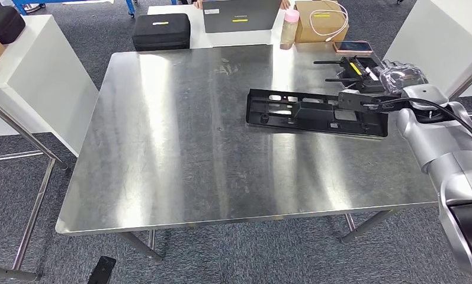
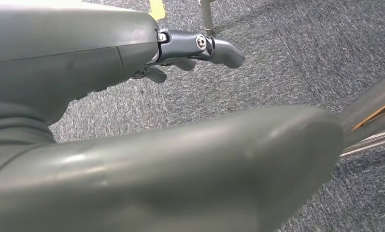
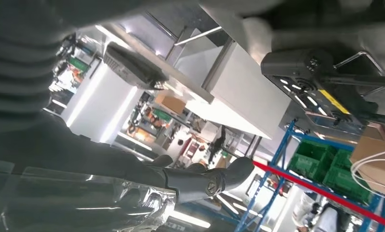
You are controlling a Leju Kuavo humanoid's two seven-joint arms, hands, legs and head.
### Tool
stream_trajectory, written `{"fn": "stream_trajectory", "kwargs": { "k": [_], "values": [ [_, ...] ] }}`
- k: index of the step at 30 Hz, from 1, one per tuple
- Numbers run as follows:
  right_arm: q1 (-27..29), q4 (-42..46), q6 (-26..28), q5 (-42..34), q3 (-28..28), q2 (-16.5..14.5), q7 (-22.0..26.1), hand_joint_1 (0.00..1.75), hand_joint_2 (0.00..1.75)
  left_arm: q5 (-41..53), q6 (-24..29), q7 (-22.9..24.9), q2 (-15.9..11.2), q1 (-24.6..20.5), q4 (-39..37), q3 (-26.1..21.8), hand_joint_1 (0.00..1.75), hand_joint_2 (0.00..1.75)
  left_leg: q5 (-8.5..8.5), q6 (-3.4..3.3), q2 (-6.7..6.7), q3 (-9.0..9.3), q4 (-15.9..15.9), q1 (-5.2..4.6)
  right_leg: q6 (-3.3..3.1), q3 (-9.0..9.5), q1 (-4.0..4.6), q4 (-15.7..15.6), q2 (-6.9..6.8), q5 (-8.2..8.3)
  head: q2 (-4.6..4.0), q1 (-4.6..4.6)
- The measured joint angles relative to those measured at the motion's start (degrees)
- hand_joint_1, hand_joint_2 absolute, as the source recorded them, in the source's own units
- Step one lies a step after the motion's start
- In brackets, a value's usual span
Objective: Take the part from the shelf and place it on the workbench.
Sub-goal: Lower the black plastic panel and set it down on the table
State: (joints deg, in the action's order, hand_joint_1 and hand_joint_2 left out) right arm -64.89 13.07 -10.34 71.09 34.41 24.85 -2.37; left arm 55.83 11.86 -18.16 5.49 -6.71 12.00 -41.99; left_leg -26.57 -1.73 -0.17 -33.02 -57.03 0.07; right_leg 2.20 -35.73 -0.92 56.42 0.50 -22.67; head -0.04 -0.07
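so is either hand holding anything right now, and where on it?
Right hand holds nothing; it is open at the right end of the long black plastic part resting on the steel workbench. Left hand holds nothing.

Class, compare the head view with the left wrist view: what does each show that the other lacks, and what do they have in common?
Head view alone: the steel workbench with the long black part lying flat on it, the right hand at the part's right end, a pink bottle and a cardboard box on the white table behind it. Left wrist view alone: the left hand hanging over the floor, fingers holding nothing. Shared: the grey carpet and metal table legs.
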Motion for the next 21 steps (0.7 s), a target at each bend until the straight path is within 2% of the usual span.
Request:
{"fn": "stream_trajectory", "kwargs": {
  "k": [4, 9, 13, 16, 21],
  "values": [
    [0.01, 0.0, 2.83, 2.61, -0.22, 0.04, -4.95, 0.0, 0.0, -0.15, 0.39, -0.15, 0.0, 0.14, 0.0, -0.16, 0.0, 0.0, 0.0, 0.0, 0.0, 0.0, 0.0, 0.0, 0.0, 0.0, 0.0, 0.0, 0.0, 0.0, 0.0, -0.02],
    [-0.77, 0.1, 10.06, 5.15, -0.28, 1.14, -12.35, 0.0, 0.0, -0.75, 1.15, -0.85, 0.08, 0.6, 0.0, -1.16, 0.0, 0.0, 0.0, 0.0, -0.01, 0.01, 0.0, 0.0, 0.0, 0.0, 0.0, 0.0, 0.0, 0.0, 0.0, -0.01],
    [-1.5, 0.39, 15.89, 6.4, -0.66, 2.97, -15.64, 0.0, 0.0, -1.29, 1.48, -1.14, 0.21, 0.77, 0.0, -1.64, 0.0, 0.0, -0.01, -0.02, -0.05, 0.0, -0.01, -0.03, 0.0, 0.0, 0.0, -0.01, -0.04, 0.0, 0.0, -0.01],
    [-1.77, 0.81, 21.42, 7.0, -1.61, 5.54, -17.28, 0.0, 0.0, -1.87, 1.62, -1.26, 0.44, 0.9, 0.0, -2.32, 0.0, 0.0, -0.04, -0.07, -0.14, 0.0, -0.05, -0.06, 0.02, 0.0, 0.0, -0.02, -0.11, -0.01, 0.0, -0.01],
    [-0.54, 1.35, 31.76, 6.14, -4.71, 12.25, -18.5, 0.0, 0.0, -3.29, 1.69, -2.13, 1.25, 1.25, -0.02, -3.73, 0.0, 0.0, -0.23, -0.37, -0.33, -0.02, -0.14, -0.09, 0.19, 0.05, 0.01, -0.03, -0.34, -0.12, 0.0, 0.0]
  ]
}}
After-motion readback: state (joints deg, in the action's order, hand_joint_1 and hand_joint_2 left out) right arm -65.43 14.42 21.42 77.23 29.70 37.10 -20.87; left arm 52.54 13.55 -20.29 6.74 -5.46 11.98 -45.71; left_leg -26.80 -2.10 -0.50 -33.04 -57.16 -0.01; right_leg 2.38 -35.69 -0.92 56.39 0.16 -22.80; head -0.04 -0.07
